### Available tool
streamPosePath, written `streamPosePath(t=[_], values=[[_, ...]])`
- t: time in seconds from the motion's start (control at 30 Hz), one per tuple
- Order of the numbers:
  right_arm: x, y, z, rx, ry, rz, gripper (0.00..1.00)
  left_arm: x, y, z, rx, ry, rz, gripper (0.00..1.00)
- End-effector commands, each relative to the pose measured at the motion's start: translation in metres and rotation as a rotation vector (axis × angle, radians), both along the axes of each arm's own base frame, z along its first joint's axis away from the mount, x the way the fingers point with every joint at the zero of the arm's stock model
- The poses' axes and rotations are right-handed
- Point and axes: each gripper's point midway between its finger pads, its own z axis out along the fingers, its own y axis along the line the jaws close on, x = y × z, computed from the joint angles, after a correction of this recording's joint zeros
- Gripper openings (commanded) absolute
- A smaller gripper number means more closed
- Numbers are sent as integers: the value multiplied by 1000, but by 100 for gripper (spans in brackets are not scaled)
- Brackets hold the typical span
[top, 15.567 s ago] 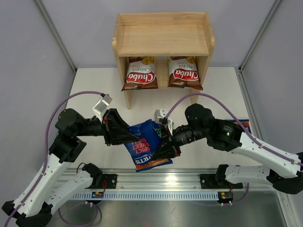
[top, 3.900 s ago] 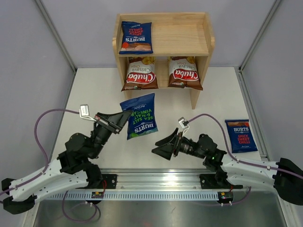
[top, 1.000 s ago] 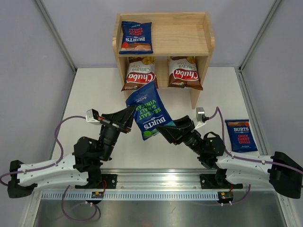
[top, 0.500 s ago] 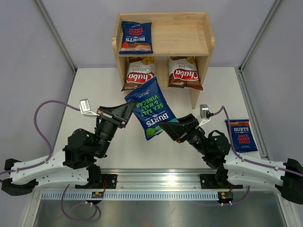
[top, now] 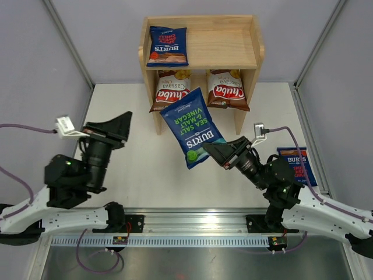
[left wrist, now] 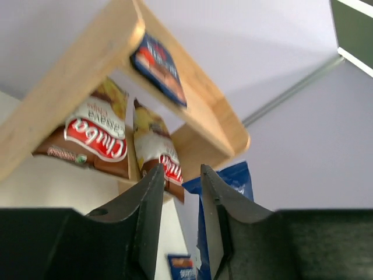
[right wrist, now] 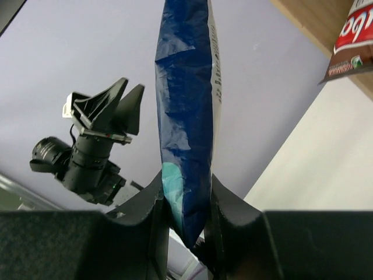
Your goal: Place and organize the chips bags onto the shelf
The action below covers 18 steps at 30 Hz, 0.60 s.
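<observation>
**Top view.** The shelf (top: pixel 201 41) stands at the middle of the table's (top: pixel 122 111) far edge. Two brown bags (top: pixel 173 90) sit side by side on its lower tier. One small blue bag (top: pixel 168 45) lies at the left end of the top tier, and the rest of that tier is bare. The right gripper (top: pixel 213 150) is clamped on the bottom corner of the salt and vinegar bag (top: pixel 195 125), holding it tilted in the air in front of the shelf. The left gripper (top: pixel 123 123) hangs well apart from that bag, over the left side of the table. A last blue bag (top: pixel 298 166) lies flat near the table's right edge, partly hidden by the right arm.

**Left wrist view.** The left gripper (left wrist: pixel 178 221) has its fingers a little apart with nothing between them. The held bag (left wrist: pixel 230 186) shows beyond them, to the right.

**Right wrist view.** The right gripper (right wrist: pixel 186 224) pinches the held bag's lower edge from both sides, and the bag stands up edge-on.

The step in hand looks to be the second blue bag, carried by the right arm alone. The next move calls for lifting it over the raised rim and laying it flat beside the blue bag already on the top tier. A one-corner grip may let it swing or snag the rim.
</observation>
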Motion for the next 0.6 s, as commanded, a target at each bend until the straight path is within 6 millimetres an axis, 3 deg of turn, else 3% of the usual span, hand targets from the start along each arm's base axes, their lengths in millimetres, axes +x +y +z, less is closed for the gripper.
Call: streamPosePath(t=[0.0,0.03,0.07,0.13,0.17,0.2,0.23,0.27,0.33,0.37,0.4,0.43,0.47,0.53,0.57], values=[[18,-12,31,-26,80,-113,0,2,46,7,154,60,146,36],[29,-10,29,-48,107,-160,0,1,45,10,176,59,124,37],[33,-14,43,-48,118,-185,0,0,40,-7,279,87,106,38],[53,-12,49,-75,152,-251,0,0,25,-23,371,120,57,42],[57,-16,71,-48,157,-261,0,-1,24,-25,398,137,50,43],[66,-17,78,-43,173,-276,0,-3,24,-46,482,186,40,44],[78,-5,78,-64,188,-256,0,-4,13,-56,541,203,6,45],[96,-19,96,-37,222,-294,0,-6,14,-69,598,231,-9,46],[122,-11,98,-49,252,-317,0,-9,10,-83,650,259,-41,47],[129,-21,119,-30,247,-357,0,-11,12,-89,678,271,-50,48],[136,-22,125,-23,246,-383,0,-13,12,-97,697,278,-65,48],[152,-20,120,-36,265,-426,0,-15,10,-101,706,283,-91,49],[160,-29,135,-15,261,-458,0,-18,14,-105,711,288,-103,49],[184,-26,129,-30,292,-496,0,-22,15,-115,733,301,-132,50],[189,-29,140,-33,286,-512,0,-25,19,-117,736,303,-142,55]])
